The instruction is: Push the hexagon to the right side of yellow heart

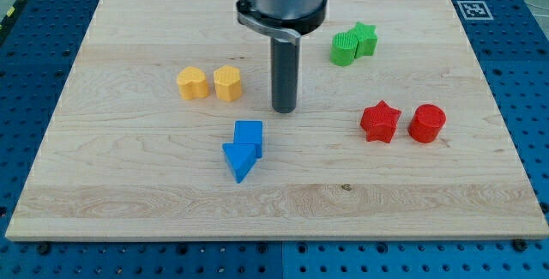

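The yellow heart (193,82) lies on the wooden board (129,184) left of centre. The yellow hexagon (227,83) sits right beside it on the heart's right side, almost touching. My tip (284,109) rests on the board to the right of the hexagon, apart from it by about one block width. It touches no block.
A blue block (249,135) and a blue triangle-like block (239,160) lie together below my tip. A red star (380,122) and a red cylinder (427,124) lie at the right. A green star (365,38) and another green block (344,47) lie at the upper right.
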You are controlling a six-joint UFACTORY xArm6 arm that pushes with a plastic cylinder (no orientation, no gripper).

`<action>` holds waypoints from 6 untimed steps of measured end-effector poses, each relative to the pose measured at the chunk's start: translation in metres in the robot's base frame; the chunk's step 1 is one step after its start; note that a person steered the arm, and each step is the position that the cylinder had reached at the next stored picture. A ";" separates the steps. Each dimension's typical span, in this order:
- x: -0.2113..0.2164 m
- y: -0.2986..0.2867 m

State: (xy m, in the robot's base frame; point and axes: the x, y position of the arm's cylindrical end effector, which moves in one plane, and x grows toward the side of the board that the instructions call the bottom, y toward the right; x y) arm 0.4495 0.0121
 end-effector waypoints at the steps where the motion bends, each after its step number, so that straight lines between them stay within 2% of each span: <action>1: -0.011 0.001; 3: -0.030 -0.028; 6: -0.036 -0.063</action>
